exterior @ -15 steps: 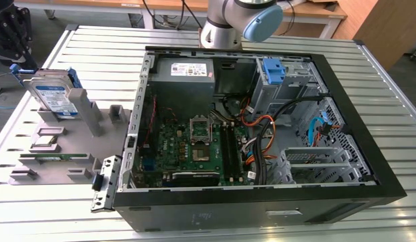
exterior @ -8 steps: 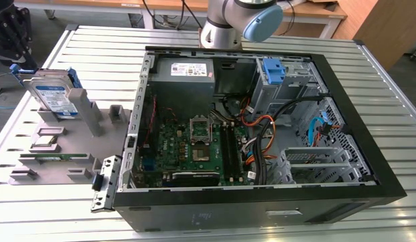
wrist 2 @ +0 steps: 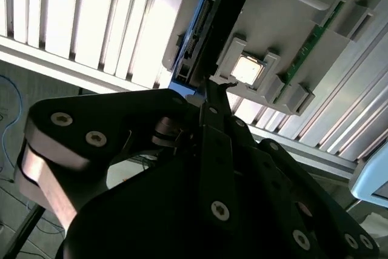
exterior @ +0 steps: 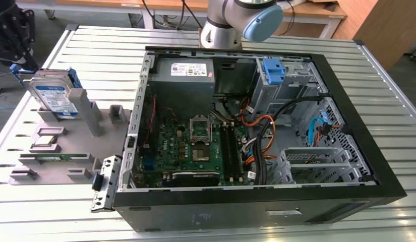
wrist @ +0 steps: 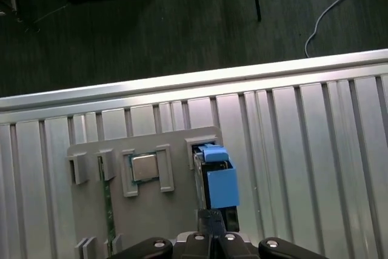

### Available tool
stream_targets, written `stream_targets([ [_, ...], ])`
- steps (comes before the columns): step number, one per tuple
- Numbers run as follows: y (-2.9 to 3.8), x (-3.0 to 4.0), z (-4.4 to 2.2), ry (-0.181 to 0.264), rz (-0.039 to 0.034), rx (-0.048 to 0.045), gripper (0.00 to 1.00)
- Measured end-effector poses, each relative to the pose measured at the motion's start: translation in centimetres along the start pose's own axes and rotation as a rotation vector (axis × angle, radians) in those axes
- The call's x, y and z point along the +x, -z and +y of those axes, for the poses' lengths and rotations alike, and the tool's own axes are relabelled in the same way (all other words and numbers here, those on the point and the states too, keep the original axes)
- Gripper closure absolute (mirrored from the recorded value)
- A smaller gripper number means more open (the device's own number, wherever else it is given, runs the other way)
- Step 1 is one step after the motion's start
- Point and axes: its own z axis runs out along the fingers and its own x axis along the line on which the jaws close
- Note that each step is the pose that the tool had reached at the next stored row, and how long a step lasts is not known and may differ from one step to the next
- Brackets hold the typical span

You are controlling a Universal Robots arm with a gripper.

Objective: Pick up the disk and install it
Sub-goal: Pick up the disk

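In the exterior view the disk (exterior: 56,96) stands upright on edge in a slot of the grey holder (exterior: 93,121). It is out at nine o'clock from the open computer case (exterior: 369,166), on the exterior view's left of the slatted desk (exterior: 261,38). My claw (exterior: 22,55) hangs dark just above the disk, at about eleven o'clock from it. A square chip (exterior: 48,142) and a green memory stick (exterior: 60,158) lie in the holder's other pockets, at six o'clock from the disk. In the second wrist view my claw (wrist 2: 213,86) has its two tips pressed together with nothing between them. They sit close beside the disk's (wrist 2: 203,28) connector edge, with the chip (wrist 2: 248,70) just next to them. In the first wrist view the claw (wrist: 210,215), closed the same way, is right at the end of the disk (wrist: 219,185). The disk's blue carrier faces up from its slot, with the chip (wrist: 144,167) in the next pocket and the memory stick (wrist: 108,201) beyond it.
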Motion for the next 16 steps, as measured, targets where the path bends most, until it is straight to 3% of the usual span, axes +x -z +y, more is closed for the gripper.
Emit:
stream_targets([
  [7,-0.03,-0.13,-0.86,-0.014,-0.0019,0.0001,0.90],
  [11,-0.29,-0.14,-0.96,-0.023,-0.0059,-0.0001,0.90],
  [14,-0.36,-0.13,-0.97,-0.023,-0.0142,-0.0018,0.90],
  [16,-0.41,-0.13,-0.97,-0.023,-0.0305,-0.0043,0.90],
])
